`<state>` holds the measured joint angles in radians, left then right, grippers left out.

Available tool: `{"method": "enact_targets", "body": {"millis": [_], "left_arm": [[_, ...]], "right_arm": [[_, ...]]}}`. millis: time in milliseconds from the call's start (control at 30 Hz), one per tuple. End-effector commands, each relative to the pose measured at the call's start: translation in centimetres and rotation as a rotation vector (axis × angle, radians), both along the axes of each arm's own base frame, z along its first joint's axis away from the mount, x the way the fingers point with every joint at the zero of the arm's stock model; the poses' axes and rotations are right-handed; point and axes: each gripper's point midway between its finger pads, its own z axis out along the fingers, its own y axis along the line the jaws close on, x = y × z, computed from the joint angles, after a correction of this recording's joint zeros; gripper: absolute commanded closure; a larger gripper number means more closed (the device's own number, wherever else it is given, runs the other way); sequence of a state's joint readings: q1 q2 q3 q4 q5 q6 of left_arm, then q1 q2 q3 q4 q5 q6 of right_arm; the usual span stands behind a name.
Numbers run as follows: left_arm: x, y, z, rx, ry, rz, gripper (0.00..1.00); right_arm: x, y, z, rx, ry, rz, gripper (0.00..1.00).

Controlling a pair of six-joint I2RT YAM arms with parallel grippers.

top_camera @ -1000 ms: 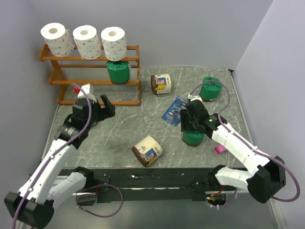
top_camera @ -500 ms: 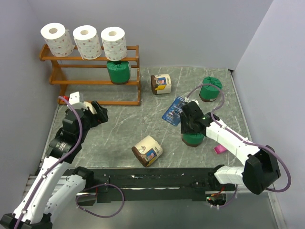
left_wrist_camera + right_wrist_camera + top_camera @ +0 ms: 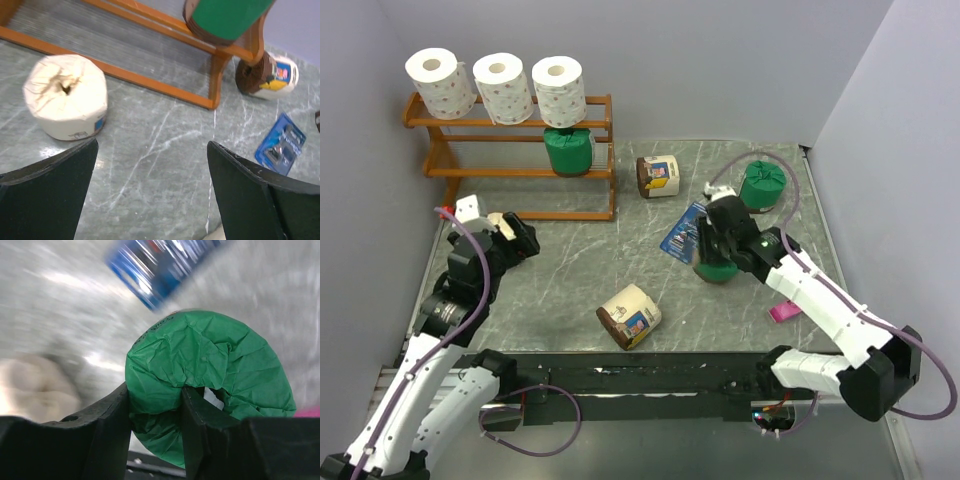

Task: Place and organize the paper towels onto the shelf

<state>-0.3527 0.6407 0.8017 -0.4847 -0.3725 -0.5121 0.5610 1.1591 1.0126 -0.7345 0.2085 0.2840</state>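
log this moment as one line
left fingers: open, facing cream roll | right fingers: shut on green roll | shelf: three white rolls top, mid-tier green roll

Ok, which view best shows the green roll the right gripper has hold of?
Right wrist: the green roll fills the frame, with the right gripper pinching its wrapped edge. Top external shows it only partly, under the gripper. Left wrist misses it entirely.

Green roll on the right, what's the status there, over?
Right gripper shut on green roll. Left gripper open, empty. Cream roll on table near shelf end, maybe in path.
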Motion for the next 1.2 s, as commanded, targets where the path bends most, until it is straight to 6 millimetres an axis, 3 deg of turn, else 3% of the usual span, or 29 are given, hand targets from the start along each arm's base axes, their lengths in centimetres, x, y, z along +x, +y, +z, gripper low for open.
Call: {"method": "enact_targets", "body": {"millis": [0,33,100,133,167,200,267,300,367,400,467,500,533,633,800,900,1000,1133,1167], "left_arm": [[-0.6,2.3,2.2,-0.007,-0.083,0.122,0.04],[-0.7,2.6,2.4,-0.023,-0.088,0.141,0.04],[-1.0,3.3,2.9,-0.042,-0.100,0.188,0.04],[-1.2,3.5,3.4,-0.051,-0.108,0.200,0.04],[-1.3,3.7,3.3,-0.053,-0.101,0.211,0.04],[-1.4,3.9,3.3,-0.057,-0.100,0.228,0.04],[-1.6,4.3,3.5,-0.059,-0.105,0.246,0.04],[-1.8,4.7,3.5,-0.048,-0.106,0.262,0.04],[-2.2,5.2,4.1,-0.050,-0.135,0.279,0.04],[-2.3,5.3,4.0,-0.044,-0.141,0.277,0.04],[-2.7,5.2,4.8,-0.066,-0.180,0.263,0.04],[-2.8,5.1,4.7,-0.061,-0.183,0.253,0.04],[-3.0,5.0,4.9,-0.068,-0.196,0.241,0.04],[-3.3,5.2,5.1,-0.058,-0.213,0.238,0.04],[-3.8,5.2,5.6,-0.088,-0.249,0.229,0.04],[-4.1,4.9,5.4,-0.152,-0.233,0.234,0.04],[-4.3,4.2,3.4,-0.216,-0.153,0.234,0.03],[-4.3,2.7,1.9,-0.281,-0.068,0.200,0.02],[-4.5,2.5,2.2,-0.300,-0.058,0.199,0.01]], "right_arm": [[2.4,6.0,9.1,0.139,-0.241,0.172,0.62],[2.8,7.5,8.8,0.122,-0.233,0.218,0.62],[2.9,11.0,10.7,0.163,-0.263,0.310,0.60],[3.4,12.4,9.6,0.149,-0.236,0.337,0.60],[3.7,13.7,10.5,0.163,-0.252,0.361,0.60],[3.6,16.0,9.7,0.167,-0.241,0.411,0.60],[3.7,18.5,10.3,0.177,-0.262,0.466,0.60],[3.3,20.4,9.3,0.163,-0.246,0.508,0.60],[3.4,22.8,10.0,0.168,-0.267,0.549,0.60],[2.9,24.4,8.6,0.147,-0.245,0.579,0.60],[2.8,26.2,8.7,0.148,-0.252,0.601,0.60],[2.7,27.2,7.4,0.134,-0.238,0.617,0.60],[2.5,28.3,7.4,0.144,-0.252,0.636,0.60],[2.1,30.3,5.4,0.135,-0.223,0.663,0.60],[3.0,31.6,2.1,0.090,-0.185,0.628,0.59],[3.4,32.1,2.0,0.097,-0.206,0.629,0.56],[3.8,31.9,1.8,0.081,-0.214,0.619,0.48],[3.7,31.3,2.6,0.069,-0.224,0.615,0.39],[3.5,31.2,3.6,0.083,-0.236,0.619,0.37]]}}
